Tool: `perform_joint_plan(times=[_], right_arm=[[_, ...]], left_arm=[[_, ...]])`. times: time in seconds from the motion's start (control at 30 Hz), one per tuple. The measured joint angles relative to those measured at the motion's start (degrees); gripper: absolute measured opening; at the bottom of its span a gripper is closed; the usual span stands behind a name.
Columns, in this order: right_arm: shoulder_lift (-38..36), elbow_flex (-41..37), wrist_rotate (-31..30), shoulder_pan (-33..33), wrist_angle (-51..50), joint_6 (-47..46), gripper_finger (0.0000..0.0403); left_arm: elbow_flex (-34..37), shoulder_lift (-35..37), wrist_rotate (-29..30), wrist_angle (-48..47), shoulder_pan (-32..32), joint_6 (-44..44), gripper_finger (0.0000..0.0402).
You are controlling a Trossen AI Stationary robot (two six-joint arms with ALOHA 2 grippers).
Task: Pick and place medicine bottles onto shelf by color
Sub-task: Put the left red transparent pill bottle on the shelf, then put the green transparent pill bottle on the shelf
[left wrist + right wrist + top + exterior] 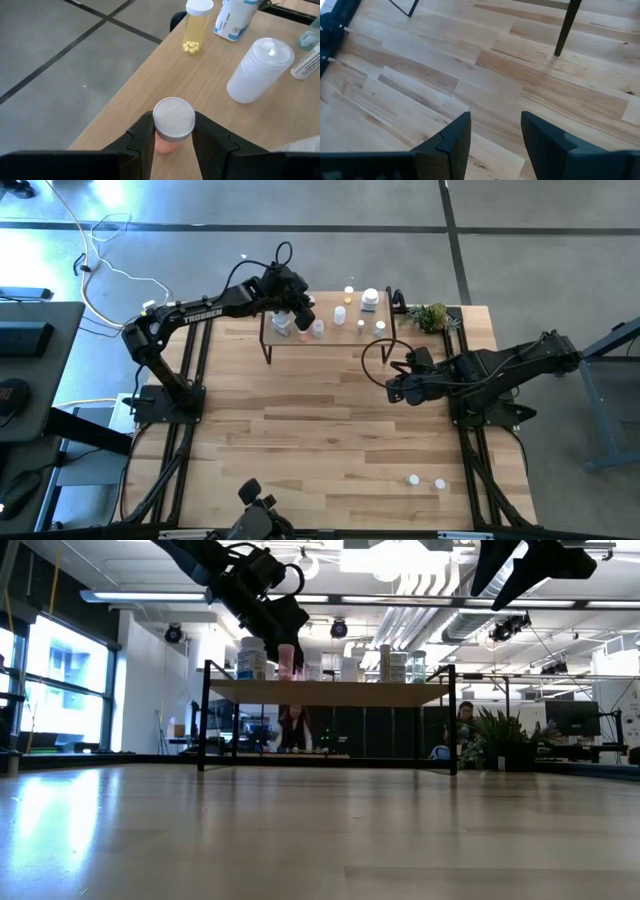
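The shelf [335,340] stands at the table's far side with several bottles on it. My left gripper [303,315] reaches over its left part and is shut on a small pink bottle with a white cap [173,120]. A clear bottle of yellow pills [196,27] and a large white bottle [260,70] stand on the shelf beyond it. My right gripper [392,387] is open and empty above the table, in front of the shelf's right end. Two small bottles [425,481] stand on the table at the near right. My left gripper pinches the pink bottle between its two fingers, just below the white cap [159,137]. The fingers come from above, slanting down toward the shelf. The bottle is upright, its base on or just above the shelf board [290,690]; I cannot tell which.
A green plant [430,317] stands at the far right beside the shelf. A white bottle with a blue label [232,17] stands farther along the shelf. The shelf's black leg [565,30] is ahead of my right gripper. Bare tabletop [320,440] lies in the middle.
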State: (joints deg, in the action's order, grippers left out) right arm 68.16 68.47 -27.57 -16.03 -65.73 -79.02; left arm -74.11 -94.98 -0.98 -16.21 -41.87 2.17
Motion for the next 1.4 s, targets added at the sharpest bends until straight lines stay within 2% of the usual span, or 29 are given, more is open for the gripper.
perform_joint_plan(times=[0.27, 0.57, 0.73, 1.4], right_arm=[[0.00, 0.00, 1.09, 0.00, 0.00, -0.89, 0.0165], [0.00, 0.00, 1.11, -0.01, 0.02, -0.95, 0.0165], [0.00, 0.00, 1.11, -0.01, 0.05, -1.01, 0.0165], [0.00, 0.02, 1.13, -0.02, 0.04, -0.48, 0.0165]], left_arm=[[0.00, -0.02, 2.11, -0.04, 0.02, 0.85, 0.0112], [0.00, -0.04, 2.30, -0.42, 0.02, 1.16, 0.0171], [0.02, -0.04, 2.30, -0.35, 0.02, 1.05, 0.0190], [0.00, 0.15, 1.65, 0.66, 0.02, -0.07, 0.0193]])
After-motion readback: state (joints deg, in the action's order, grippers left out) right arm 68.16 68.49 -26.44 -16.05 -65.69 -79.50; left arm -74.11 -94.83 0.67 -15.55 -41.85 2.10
